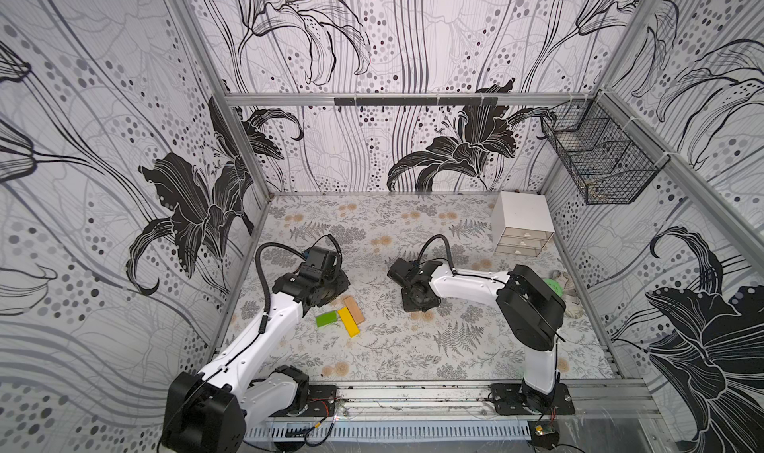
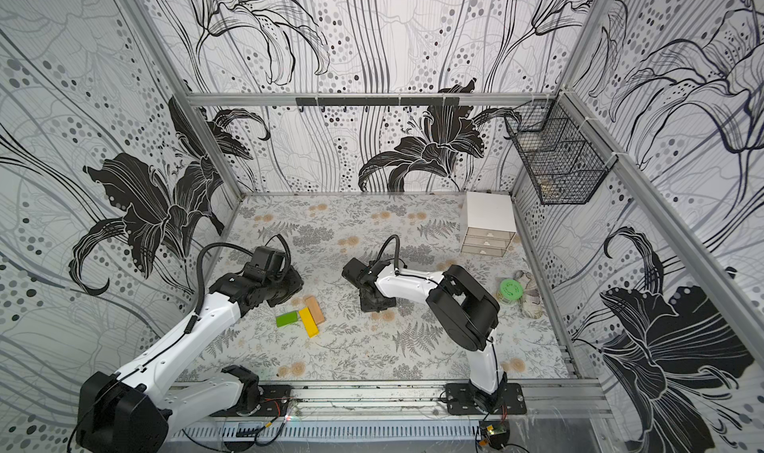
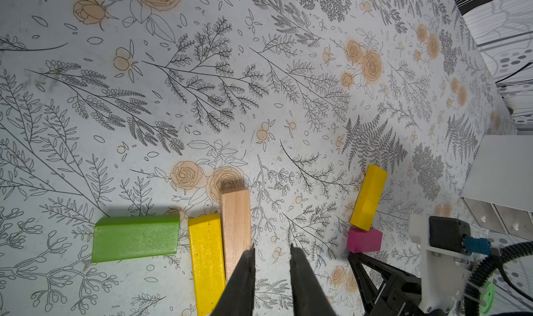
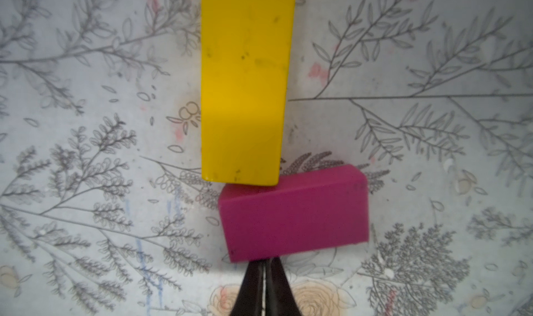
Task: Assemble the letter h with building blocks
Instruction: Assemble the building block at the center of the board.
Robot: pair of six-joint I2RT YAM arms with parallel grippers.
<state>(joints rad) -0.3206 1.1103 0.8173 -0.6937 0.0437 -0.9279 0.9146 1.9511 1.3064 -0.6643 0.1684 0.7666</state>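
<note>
Three building blocks lie together in both top views: a green one [image 1: 325, 319], a long yellow one [image 1: 348, 322] and a tan wood one [image 1: 354, 309] side by side. In the left wrist view my left gripper [image 3: 272, 246] stands open over bare table, one finger beside the wood block [image 3: 236, 225], which lies next to the yellow [image 3: 206, 259] and green [image 3: 135, 238] blocks. A second yellow block [image 4: 245, 83] touches a corner of the magenta block [image 4: 294, 213]. My right gripper [image 4: 264, 261] is shut, its tips against the magenta block's long side. The wrist hides both blocks from above.
A white mini drawer chest [image 1: 523, 223] stands at the back right. A wire basket [image 1: 599, 157] hangs on the right wall. A green round lid [image 2: 510, 291] and a crumpled cloth [image 2: 533, 302] lie by the right wall, behind the right arm.
</note>
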